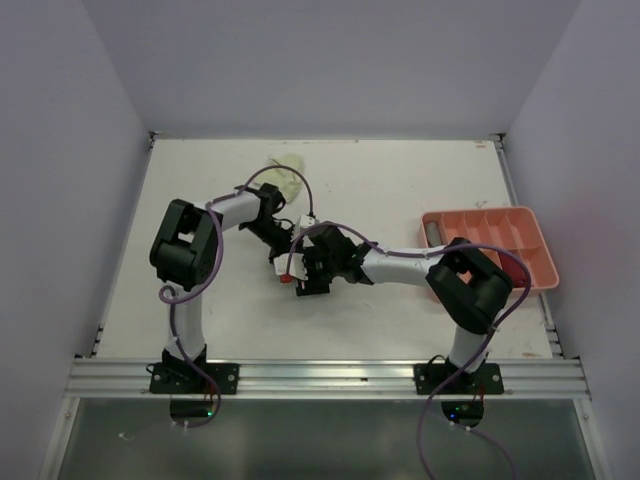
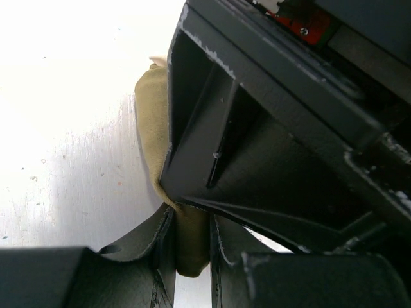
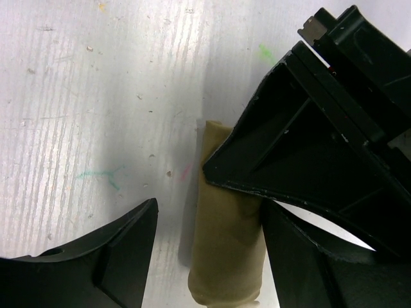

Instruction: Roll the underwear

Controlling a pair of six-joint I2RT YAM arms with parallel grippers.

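Top view: both arms meet mid-frame, wrists bunched together. The cloth under them is hidden from here, and jaw state isn't readable from above.

Left wrist view: left gripper (image 2: 192, 221) is pinched on the olive-tan underwear (image 2: 151, 128). The cloth is squeezed in the narrow gap between both fingers at bottom centre, and the rest runs up the frame along the table (image 2: 70, 160). The other arm's black gripper body fills the upper right.

Right wrist view: right gripper (image 3: 209, 208) has its jaws well apart and straddles the same olive-tan piece, which reads here as a rolled tube lying lengthwise between the fingers. The right-hand finger sits against the roll and the left-hand finger stands clear of it. The left gripper's finger comes in from the upper right, over the roll's top end.

Only the top view shows these:
- pale yellow-green underwear (image 1: 285, 175), loose on the table at upper centre, apart from both arms
- salmon-pink tray (image 1: 500, 250) at the right edge, with something grey in its left end compartment, too small to identify

Count: 2 garments certain (1 olive-tan, 1 yellow-green), 1 tray, 2 arms.
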